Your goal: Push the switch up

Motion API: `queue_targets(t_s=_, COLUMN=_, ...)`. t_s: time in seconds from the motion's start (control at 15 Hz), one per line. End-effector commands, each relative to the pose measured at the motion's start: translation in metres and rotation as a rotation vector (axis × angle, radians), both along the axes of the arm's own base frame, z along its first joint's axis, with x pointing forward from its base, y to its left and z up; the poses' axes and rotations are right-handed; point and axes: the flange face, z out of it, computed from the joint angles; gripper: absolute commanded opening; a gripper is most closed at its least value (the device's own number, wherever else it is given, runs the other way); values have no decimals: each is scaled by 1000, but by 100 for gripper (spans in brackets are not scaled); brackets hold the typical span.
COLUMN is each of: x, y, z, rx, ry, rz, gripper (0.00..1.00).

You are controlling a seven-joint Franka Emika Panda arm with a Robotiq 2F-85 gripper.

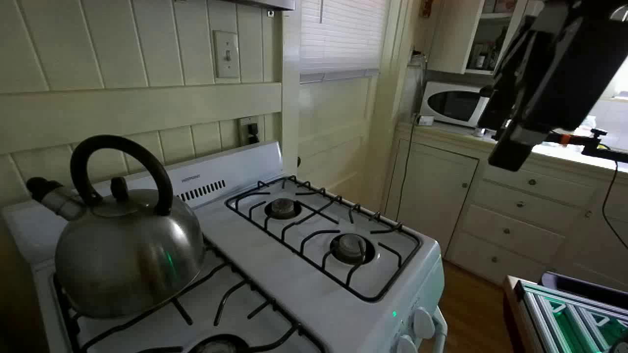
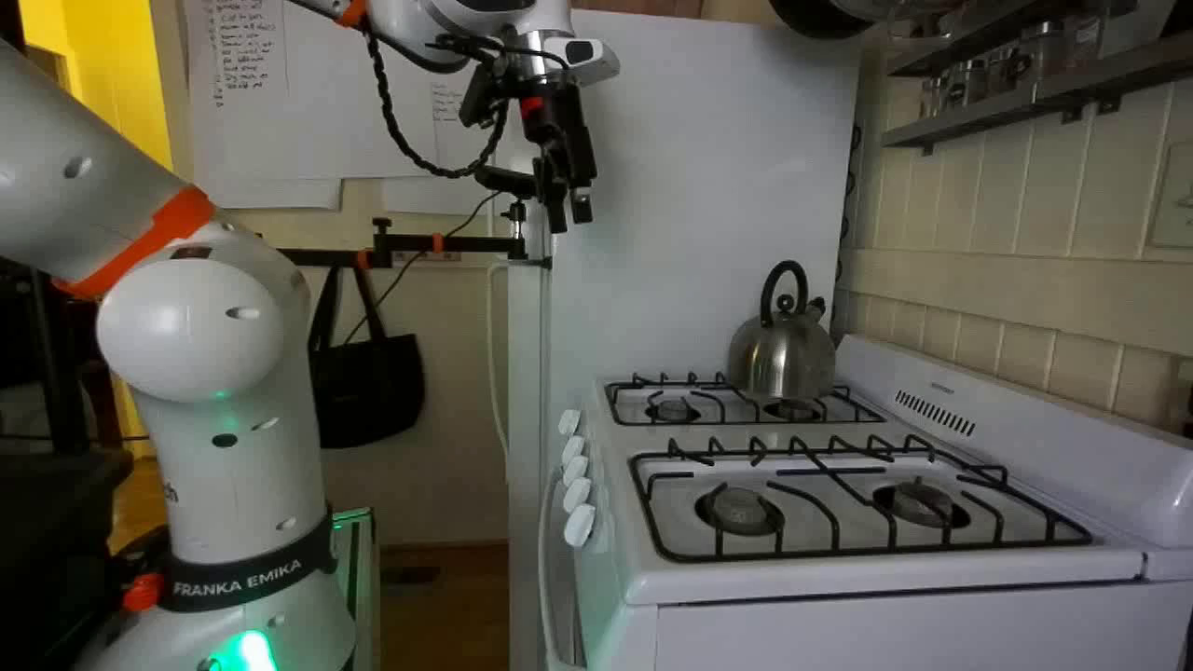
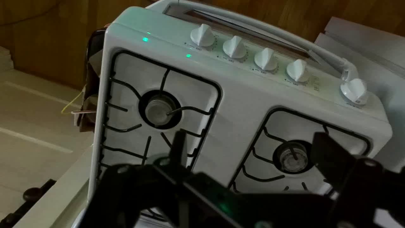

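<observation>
Hanging spread wide, end effector (image 3: 248, 135) well apart from wall switch (image 1: 227, 55), kettle (image 1: 128, 255) on white stove (image 1: 274, 267)

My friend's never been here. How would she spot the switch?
Find the white stove, then look up the pale wall behind it. The switch is the small upright cream plate left of the white blind. It has a tiny toggle in the middle; the outlet below has a black plug.

switch (image 1: 226, 55) — position too small to tell | wall note (image 2: 244, 47) — blurred | stove (image 2: 895, 615) cut off below
</observation>
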Motion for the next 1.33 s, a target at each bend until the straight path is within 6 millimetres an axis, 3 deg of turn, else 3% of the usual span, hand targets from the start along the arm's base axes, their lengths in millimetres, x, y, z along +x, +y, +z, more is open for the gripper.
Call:
queue_targets(t_s=0.0, x=0, y=0, z=0, rx=0, ry=0, rz=0, gripper=100)
queue_targets(t_s=0.53, x=0, y=0, z=0, rx=0, ry=0, rz=0, gripper=100)
queue_targets(t_s=1.0, x=69, y=3, z=-13, rx=66, ry=15, rz=-138, gripper=100)
queue_targets(t_s=1.27, x=118, y=-9, z=-18, rx=126, ry=-42, rz=-268, gripper=100)
